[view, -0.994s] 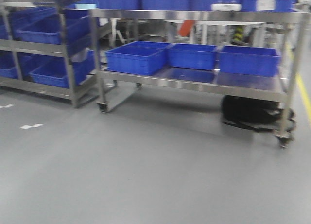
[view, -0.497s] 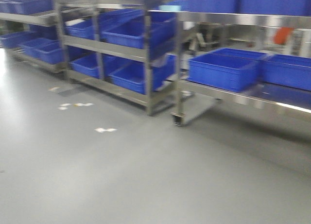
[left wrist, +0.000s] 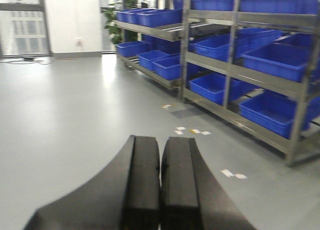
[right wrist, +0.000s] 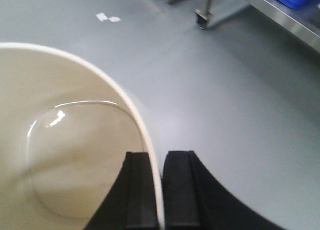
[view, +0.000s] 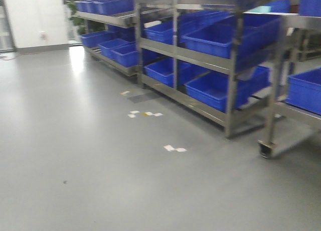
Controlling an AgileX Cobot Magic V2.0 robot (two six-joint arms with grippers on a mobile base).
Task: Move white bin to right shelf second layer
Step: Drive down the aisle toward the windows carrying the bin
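Note:
The white bin (right wrist: 65, 140) fills the left half of the right wrist view, cream inside, hanging above the grey floor. My right gripper (right wrist: 159, 152) is shut on its thin rim, one finger (right wrist: 137, 190) inside the bin and the other (right wrist: 181, 190) outside. In the left wrist view my left gripper (left wrist: 161, 137) is shut with nothing between its pads, over bare floor. Steel racks (view: 200, 55) with sloped levels stand ahead to the right. I cannot tell which of them is the right shelf second layer.
Blue crates (view: 220, 88) fill the rack levels. A wheeled steel cart (view: 273, 116) stands at the right edge, its caster (right wrist: 201, 20) also in the right wrist view. White tape marks (view: 174, 149) dot the open grey floor. A white wall (view: 35, 15) and a plant (left wrist: 125, 0) lie far left.
The front view has swung left: the steel cart with blue crates slid off to the right edge, the sloped racks came to the middle, and the white wall appeared.

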